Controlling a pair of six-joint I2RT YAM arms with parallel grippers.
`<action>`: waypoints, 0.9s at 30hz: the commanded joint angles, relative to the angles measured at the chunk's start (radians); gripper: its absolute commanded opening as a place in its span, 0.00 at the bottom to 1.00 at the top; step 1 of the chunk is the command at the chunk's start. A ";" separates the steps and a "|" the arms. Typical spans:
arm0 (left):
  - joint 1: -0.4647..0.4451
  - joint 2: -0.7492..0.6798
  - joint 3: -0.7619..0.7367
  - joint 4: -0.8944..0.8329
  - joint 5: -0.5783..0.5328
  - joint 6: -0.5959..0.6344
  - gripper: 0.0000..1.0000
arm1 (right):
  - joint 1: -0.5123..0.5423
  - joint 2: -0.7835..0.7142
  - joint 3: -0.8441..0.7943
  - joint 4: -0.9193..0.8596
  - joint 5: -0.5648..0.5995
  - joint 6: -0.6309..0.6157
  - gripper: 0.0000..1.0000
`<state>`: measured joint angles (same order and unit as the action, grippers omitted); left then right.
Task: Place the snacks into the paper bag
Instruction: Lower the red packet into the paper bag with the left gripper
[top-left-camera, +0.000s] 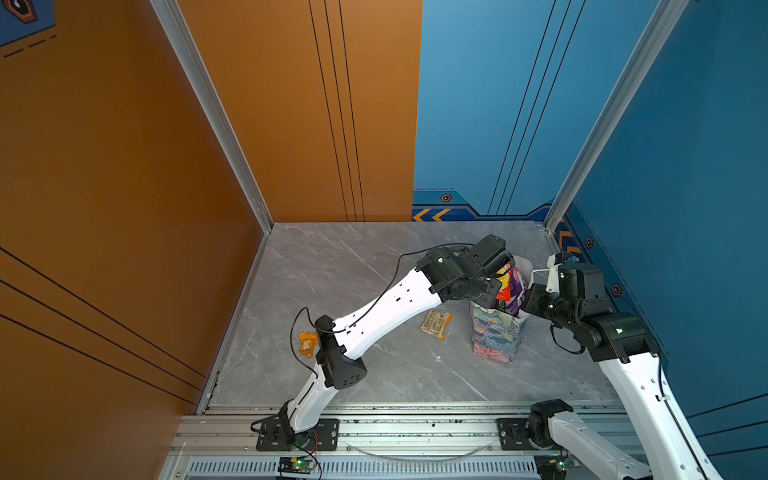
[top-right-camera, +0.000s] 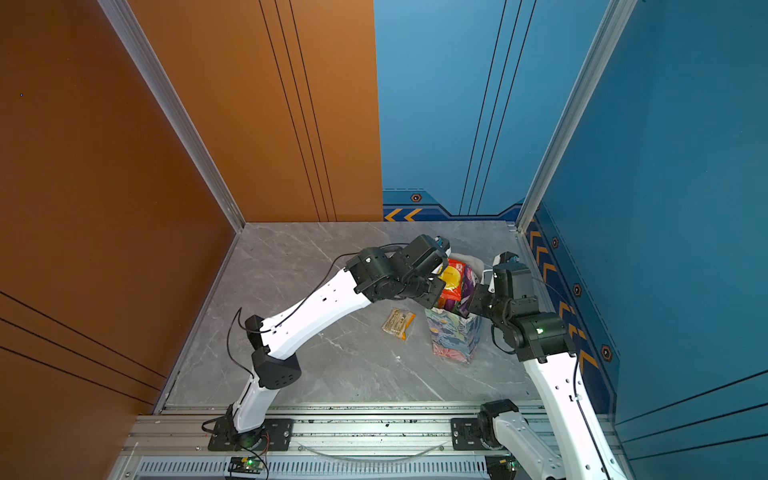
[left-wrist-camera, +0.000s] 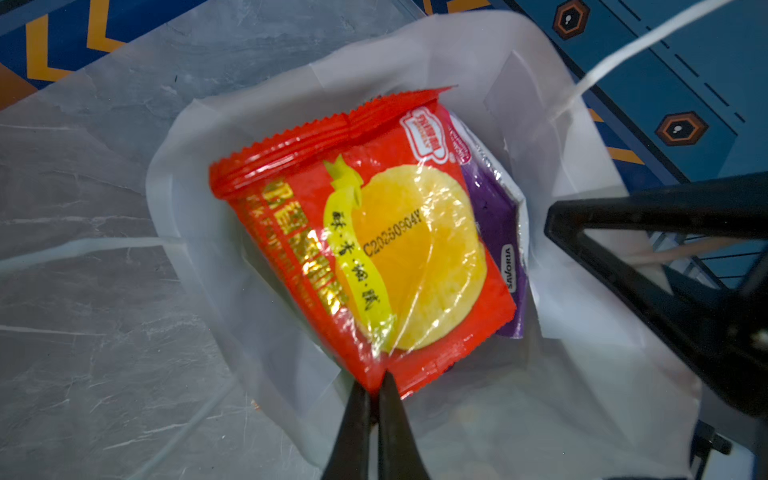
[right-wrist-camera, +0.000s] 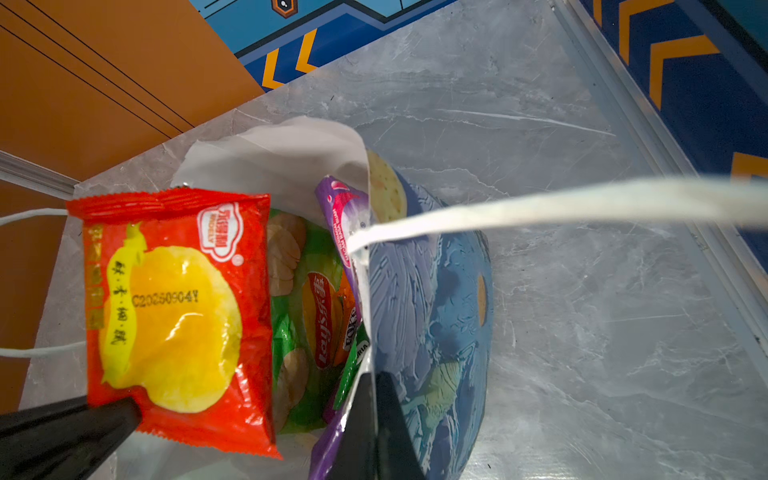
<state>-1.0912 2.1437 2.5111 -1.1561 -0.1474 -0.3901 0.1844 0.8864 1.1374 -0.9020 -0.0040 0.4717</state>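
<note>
Left gripper, shut on red packet above paper bag, likely needed lowering, then release; right gripper pinched its three-o'clock rim

Floral paper bag upright, packets protruding; tan bar beside; orange packet apart.

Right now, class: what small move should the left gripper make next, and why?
Probably lower a little and open. The left gripper pinches the red packet by its edge over the mouth of the paper bag, whose rim the right gripper grips.
</note>
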 joint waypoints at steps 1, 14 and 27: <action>0.011 0.012 0.036 -0.052 0.038 -0.015 0.00 | 0.004 -0.002 0.009 0.036 -0.032 0.001 0.00; 0.044 0.143 0.169 -0.086 0.126 -0.020 0.00 | 0.018 0.008 0.011 0.045 -0.028 0.016 0.00; 0.068 0.180 0.201 -0.086 0.155 -0.033 0.03 | 0.025 0.020 0.015 0.046 -0.021 0.013 0.00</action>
<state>-1.0283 2.3150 2.6789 -1.2247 -0.0135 -0.4156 0.1978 0.9024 1.1374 -0.8871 -0.0040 0.4721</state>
